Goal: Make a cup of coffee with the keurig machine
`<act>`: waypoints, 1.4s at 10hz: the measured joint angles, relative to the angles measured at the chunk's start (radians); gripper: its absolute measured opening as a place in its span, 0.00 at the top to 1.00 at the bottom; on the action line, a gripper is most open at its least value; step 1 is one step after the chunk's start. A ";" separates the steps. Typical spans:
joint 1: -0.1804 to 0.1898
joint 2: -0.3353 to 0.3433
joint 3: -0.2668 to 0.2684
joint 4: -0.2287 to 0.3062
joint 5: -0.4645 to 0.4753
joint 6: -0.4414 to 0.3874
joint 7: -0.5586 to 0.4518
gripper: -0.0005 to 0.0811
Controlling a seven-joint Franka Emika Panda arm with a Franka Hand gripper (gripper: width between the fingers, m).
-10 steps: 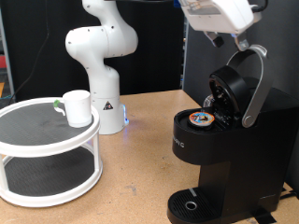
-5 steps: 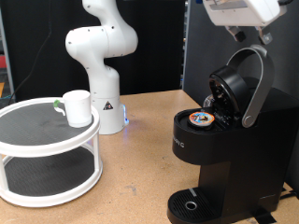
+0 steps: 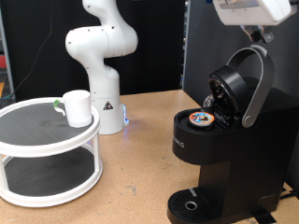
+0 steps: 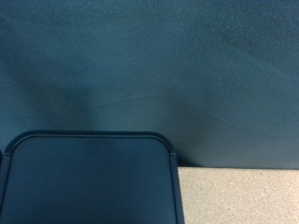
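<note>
The keurig machine (image 3: 213, 163) stands at the exterior view's right with its lid raised and the silver-grey handle (image 3: 258, 86) tilted up. A small pod with a coloured foil lid (image 3: 200, 119) sits in the open chamber. The white cup (image 3: 78, 108) stands upright on the top tier of a round white stand (image 3: 47, 142) at the left, far from the gripper. My gripper (image 3: 254, 33) is at the top right edge, above the raised handle and apart from it, with nothing seen in it. The wrist view shows no fingers.
The white arm base (image 3: 101, 65) stands at the back between the stand and the machine. The machine's round drip base (image 3: 192, 205) holds no cup. The wrist view shows a blue backdrop (image 4: 149, 75), a dark rounded panel (image 4: 89, 182) and a strip of tan tabletop (image 4: 238, 196).
My gripper has moved up and to the exterior view's right, away from the raised lid handle. The machine, pod and cup have not moved.
</note>
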 joint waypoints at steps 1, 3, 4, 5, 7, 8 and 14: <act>0.000 0.008 0.007 0.000 -0.011 0.009 0.010 0.57; 0.000 0.026 0.020 0.000 -0.024 0.029 0.022 0.94; 0.000 0.034 0.024 0.000 -0.026 0.036 0.023 0.94; 0.000 0.038 0.025 0.002 -0.026 0.038 0.023 0.98; -0.002 0.035 0.020 0.003 -0.027 0.031 0.017 0.99; -0.008 0.029 0.010 0.005 -0.030 0.009 -0.005 0.99; -0.079 -0.009 -0.069 -0.002 -0.161 -0.114 -0.111 0.98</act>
